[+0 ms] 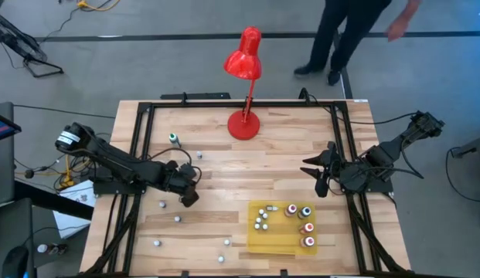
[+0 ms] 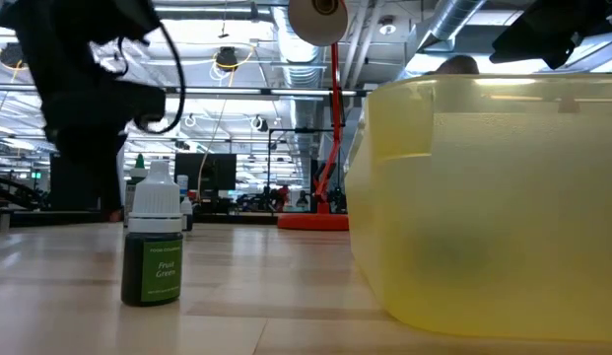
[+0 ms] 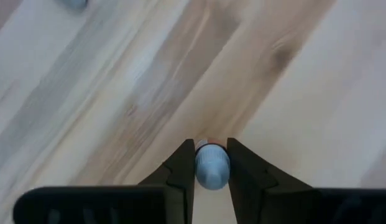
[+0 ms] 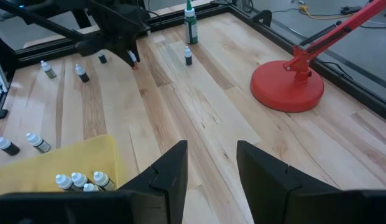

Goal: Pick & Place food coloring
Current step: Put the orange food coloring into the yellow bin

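Left gripper (image 1: 188,191): low over the light wooden slatted table (image 1: 224,174), left of centre; jaws narrowed onto a tiny dropper bottle with pale cap (image 3: 211,167), cap seen squarely between the dark fingers (image 3: 180,168) in the left wrist view. Grip taken at the cap end, probably so the bottle hangs plumb for the drop.

Right gripper (image 1: 321,171): waiting near the right edge of the table, pointing inward; jaws parted, nothing between them.

Yellow translucent plastic tray (image 1: 259,235): near the front edge, right of centre. Already holding several small bottles (image 1: 263,218) at its left side and wider round-capped pots (image 1: 299,211) along its right side. Judged as the drop target.

Loose bottles: green-filled dropper bottle with green cap (image 1: 174,139) upright near the back-left corner; another green one, labelled, (image 2: 154,245) upright close to the low camera; more small ones (image 1: 178,219) scattered toward the front-left. Judged: task partly done.

Red desk lamp with round base (image 1: 243,123): at the back edge, centre; well apart from the route.

Open room: bare wood between left gripper and tray, nothing standing on the direct line. Tray wall needs a lift before crossing. Black frame rails (image 1: 139,147) border the left edge, away from the path.

Risk: small round cap, slip possible if tilted.
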Controlling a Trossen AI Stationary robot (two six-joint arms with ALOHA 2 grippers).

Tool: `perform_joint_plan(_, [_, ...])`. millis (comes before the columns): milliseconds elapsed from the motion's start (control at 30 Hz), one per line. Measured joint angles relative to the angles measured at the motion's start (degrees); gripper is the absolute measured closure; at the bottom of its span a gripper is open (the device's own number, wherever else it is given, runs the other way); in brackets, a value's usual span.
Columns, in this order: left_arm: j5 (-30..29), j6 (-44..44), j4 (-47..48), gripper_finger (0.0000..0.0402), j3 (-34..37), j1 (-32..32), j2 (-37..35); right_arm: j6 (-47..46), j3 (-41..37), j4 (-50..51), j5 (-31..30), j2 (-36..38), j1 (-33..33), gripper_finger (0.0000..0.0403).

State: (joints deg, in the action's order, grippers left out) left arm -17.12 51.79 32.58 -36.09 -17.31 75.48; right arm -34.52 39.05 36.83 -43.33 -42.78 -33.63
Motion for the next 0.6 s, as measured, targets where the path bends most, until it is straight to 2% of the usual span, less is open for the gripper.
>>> perform_joint_plan(300, [-6.09,-2.49,1.38,0.0345,-9.92,-2.81,2.37,0.0,0.0,-0.02,0.0,0.02,0.0,0.0274])
perform_joint_plan(433, [-6.87,-3.92,3.33,0.0344,-16.46,-4.13,8.82,0.0,0.0,-0.01,0.0,0.02,0.0,0.0274])
perform_joint_plan(600, [-8.24,-7.96,7.56,0.0344,-28.48,-5.58,18.81,0.0,0.02,0.01,0.02,0.0,0.0,0.0274])
